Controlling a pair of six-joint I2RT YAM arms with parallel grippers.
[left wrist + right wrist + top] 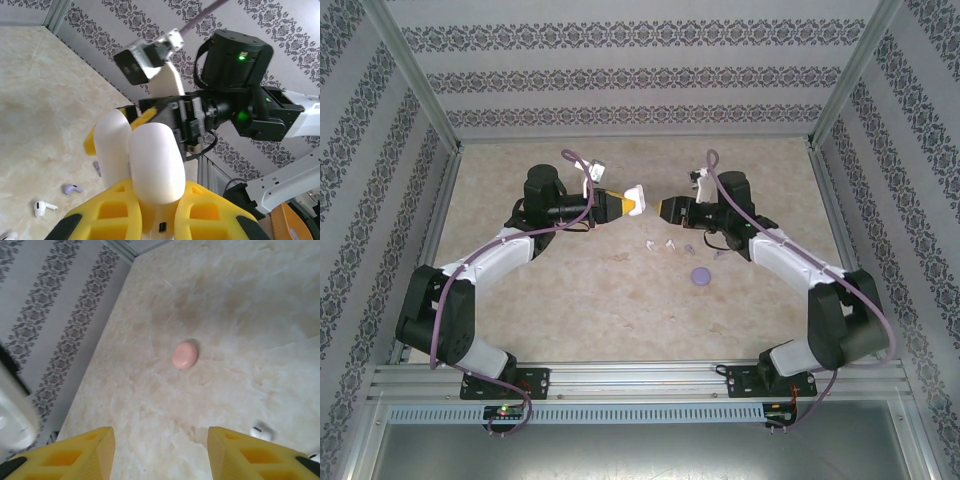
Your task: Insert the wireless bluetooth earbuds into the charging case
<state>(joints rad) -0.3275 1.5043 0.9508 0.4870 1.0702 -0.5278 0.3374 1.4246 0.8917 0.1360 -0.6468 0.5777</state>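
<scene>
My left gripper [628, 203] is shut on a white charging case [636, 192] and holds it above the table. In the left wrist view the charging case [152, 162] stands with its lid [113, 145] open between the yellow fingers [112, 210]. My right gripper [665, 208] faces it from the right, and its jaws [160, 440] are open with nothing between them. Tiny earbuds [648, 245] lie scattered on the table below both grippers. Among them are a pale purple one [71, 189] and a white one [44, 206]. Another white earbud [261, 432] lies by my right finger.
A round purple case [700, 275] lies shut on the table in front of the earbuds. A pink case [185, 355] lies shut on the marble-patterned table [570, 290]. Patterned walls and metal posts enclose the table on three sides.
</scene>
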